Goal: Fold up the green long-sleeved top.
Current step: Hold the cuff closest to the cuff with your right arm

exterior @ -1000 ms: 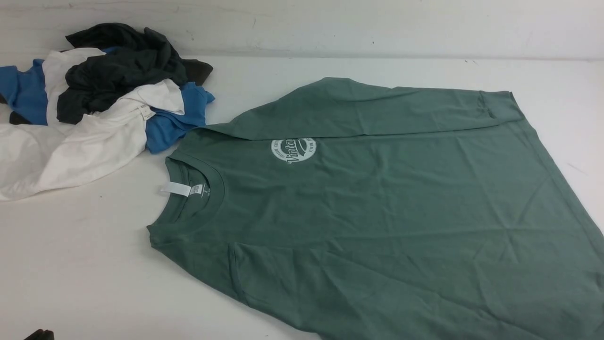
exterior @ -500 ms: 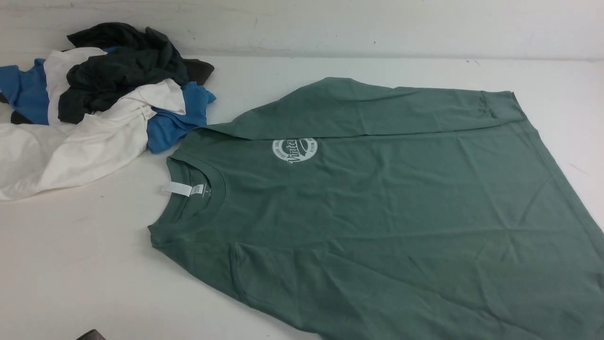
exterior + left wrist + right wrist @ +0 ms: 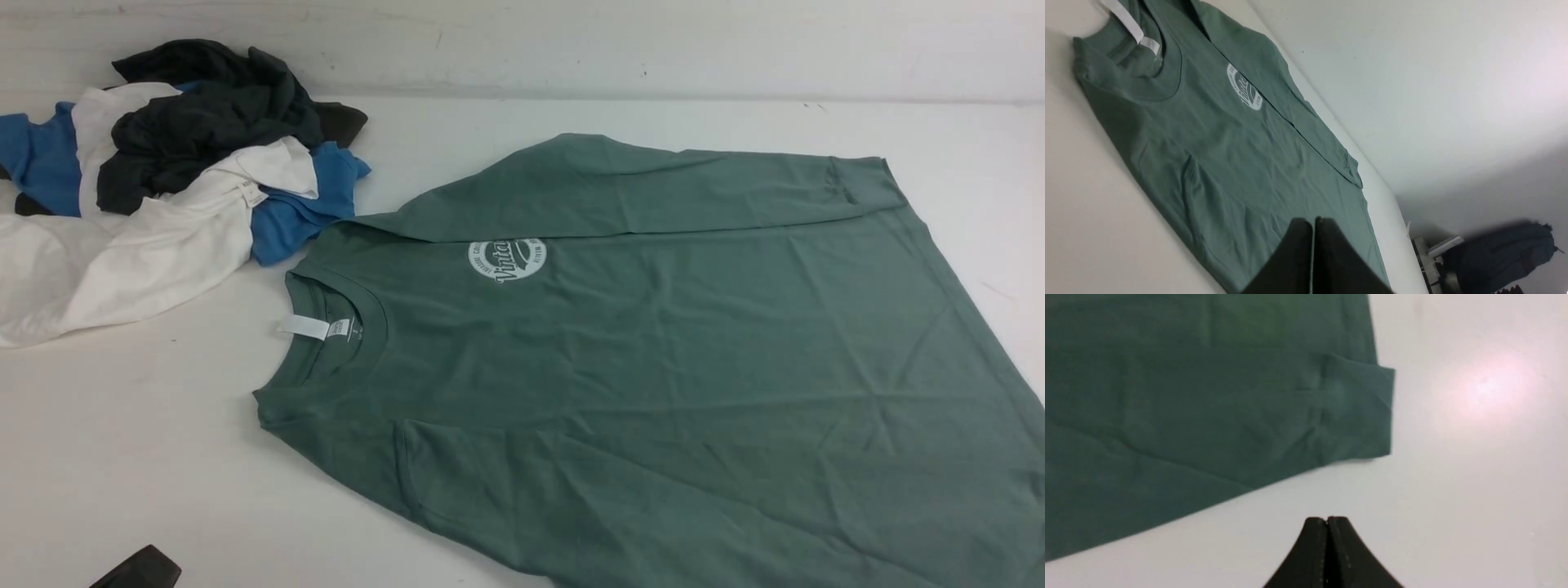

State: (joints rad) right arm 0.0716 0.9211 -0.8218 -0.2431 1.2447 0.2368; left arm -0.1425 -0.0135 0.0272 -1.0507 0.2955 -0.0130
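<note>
Left gripper [image 3: 1313, 222]: jaws pressed together, nothing between them. In the front view its dark tip shows at the near-left edge of the table [image 3: 122, 457], clear of the cloth.

Far left: heap [image 3: 163, 171] of blue, white and dark grey garments, just beside the top's shoulder.

Centre to right: top [image 3: 653, 384] lies flat, front up, collar to the left with white label [image 3: 304, 327]. Logo [image 3: 506, 260] sits at the edge of the far sleeve [image 3: 637, 192], which is folded along the body. Cuff [image 3: 872, 184] is at far right.

Right gripper [image 3: 1327, 520]: jaws closed, empty, over bare table near the cuff.

White table [image 3: 122, 441]: green top [image 3: 653, 367] flat, clothes heap [image 3: 163, 188] (blue, white, grey) beside.
</note>
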